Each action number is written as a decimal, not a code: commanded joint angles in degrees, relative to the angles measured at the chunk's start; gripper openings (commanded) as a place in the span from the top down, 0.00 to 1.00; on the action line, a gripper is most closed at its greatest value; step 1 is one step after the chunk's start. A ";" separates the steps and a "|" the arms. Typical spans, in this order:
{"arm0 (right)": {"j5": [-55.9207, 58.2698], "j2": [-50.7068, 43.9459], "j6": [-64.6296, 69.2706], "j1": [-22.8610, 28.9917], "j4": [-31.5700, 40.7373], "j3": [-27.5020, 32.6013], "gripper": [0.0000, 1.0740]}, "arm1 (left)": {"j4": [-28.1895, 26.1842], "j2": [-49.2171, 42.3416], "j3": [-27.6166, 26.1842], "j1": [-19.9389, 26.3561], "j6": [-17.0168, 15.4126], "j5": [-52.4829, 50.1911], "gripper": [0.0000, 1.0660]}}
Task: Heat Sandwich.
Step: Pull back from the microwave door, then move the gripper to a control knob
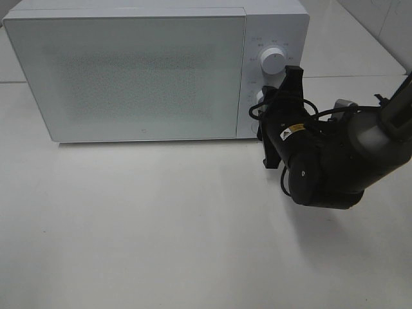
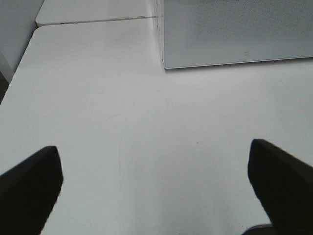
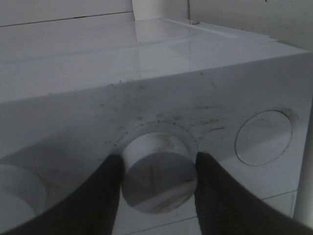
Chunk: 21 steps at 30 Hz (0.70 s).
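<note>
So, sandwich: not in any view. The microwave (image 1: 283,22) door (image 1: 129,71) is shut and frosted, so you can't see inside. My guess is it's in there.
right gripper (image 3: 159,174): jaws closed on the lower dial (image 3: 156,161), one finger (image 3: 105,188) on each side, both touching its rim.
key relation: the dial's axis runs straight out of the control panel into the gap between the jaws. The wrist looks lined up with it, so your next move reads as a pure roll about that axis, no sideways travel.
upper dial (image 1: 273,62): free, just beside the gripped one. Keep off it.
round button (image 3: 264,137): on the gripped dial's other side, untouched.
left gripper (image 2: 156,196): jaws wide open, empty, over bare bench (image 2: 146,122) in front of the microwave's door end, well apart from the panel.
nearer arm: right, it's on the dial. Left has no part in this.
step: looks like setting the timer or power. Nothing shows whether heating has started.
risk: fingers may slip on the smooth dial if you roll fast. The tick marks are too blurred to read a setting.
</note>
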 commanded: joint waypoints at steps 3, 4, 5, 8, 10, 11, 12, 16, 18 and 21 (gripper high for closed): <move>-4.30 -0.34 -1.95 -0.23 0.63 -0.40 0.80 | -0.46 -1.49 0.23 -0.34 -0.06 -0.34 0.08; -4.30 -0.34 -1.95 -0.23 0.63 -0.40 0.79 | -0.46 -1.49 0.23 -0.34 -0.06 -0.34 0.08; -4.30 -0.34 -1.95 -0.23 0.63 -0.40 0.79 | -0.46 -1.49 0.23 -0.34 -0.06 -0.34 0.08; -4.30 -0.34 -1.95 -0.23 0.74 -0.40 0.70 | -0.46 -1.49 0.23 -0.34 -0.06 -0.34 0.08; -4.30 -0.34 -1.95 -0.23 0.86 -0.40 0.67 | -0.46 -1.49 0.23 -0.34 -0.06 -0.34 0.08; -4.30 -0.34 -2.01 -0.23 0.92 -0.40 0.64 | -0.46 -1.49 0.23 -0.34 -0.06 -0.34 0.08; -4.30 -0.34 -2.01 -0.23 1.09 -0.40 0.59 | -0.46 -1.49 0.23 -0.34 -0.06 -0.34 0.08; -4.30 -0.34 -2.64 -0.23 1.78 -0.40 0.50 | -0.46 -1.49 0.23 -0.34 -0.06 -0.34 0.08; -4.53 -0.34 -3.55 -0.23 2.12 -0.40 0.41 | -0.46 -1.49 0.23 -0.34 -0.06 -0.34 0.08; -5.33 -0.34 -4.81 -0.34 2.12 -0.40 0.31 | -0.46 -1.49 0.23 -0.34 -0.06 -0.34 0.08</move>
